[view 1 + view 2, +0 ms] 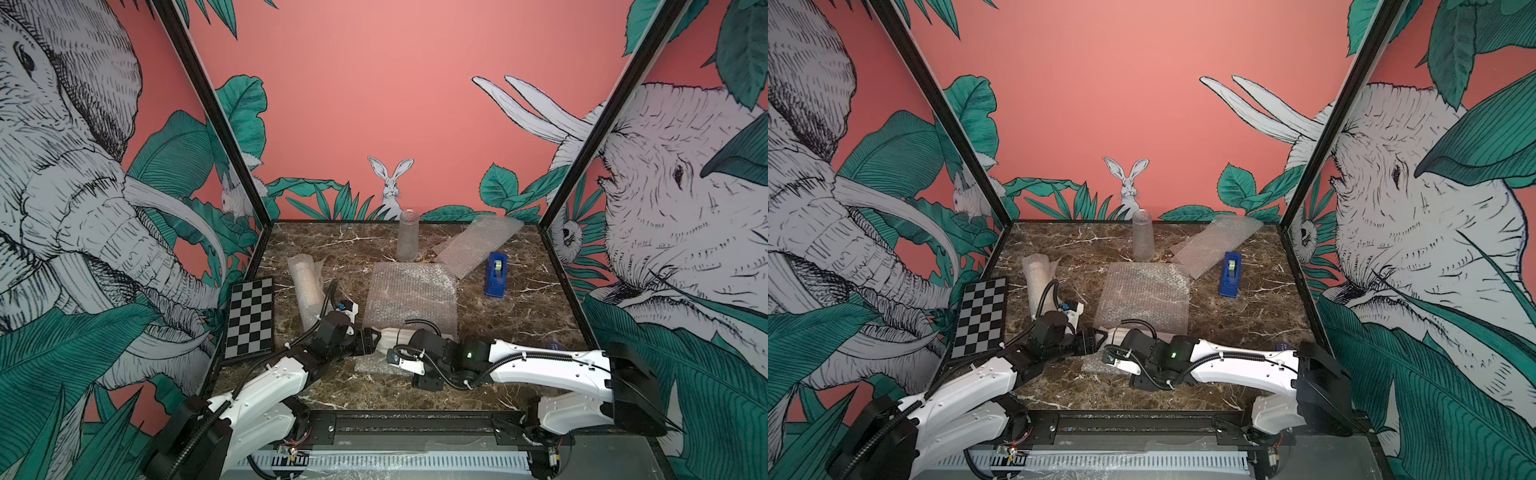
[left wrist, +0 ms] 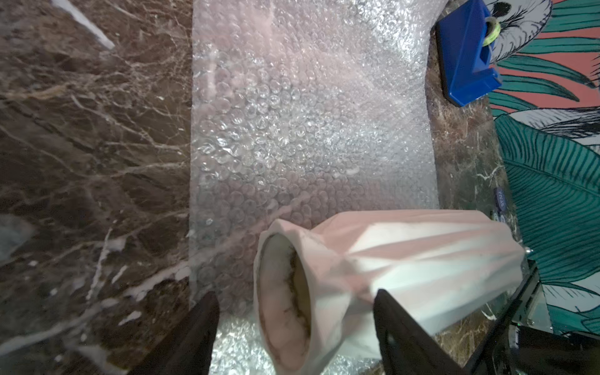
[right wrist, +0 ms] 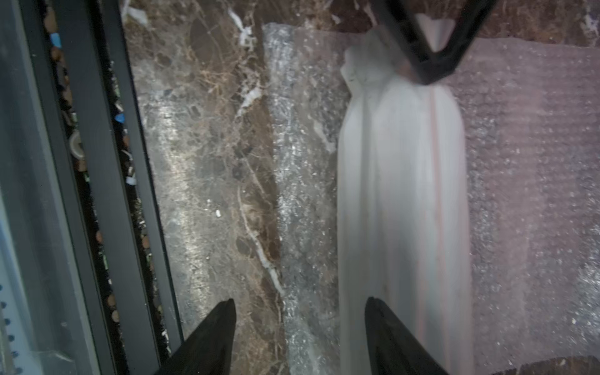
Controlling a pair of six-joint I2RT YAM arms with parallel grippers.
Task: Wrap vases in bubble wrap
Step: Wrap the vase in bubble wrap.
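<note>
A white ribbed ceramic vase (image 1: 390,335) lies lower-centre on a clear bubble-wrap sheet (image 1: 411,291), likely for rolling. The left gripper (image 2: 295,293) and right gripper (image 3: 300,300) bracket it, fingers parted and apparently grasping nothing.

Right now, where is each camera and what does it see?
Top views: high in front, looking down on the table; left arm, right arm show.
Left wrist: on its arm, facing the white vase on bubble wrap; left fingers show.
Right wrist: on its arm, looking along the vase; right fingers show.
Shared: both wrists see the vase.
</note>
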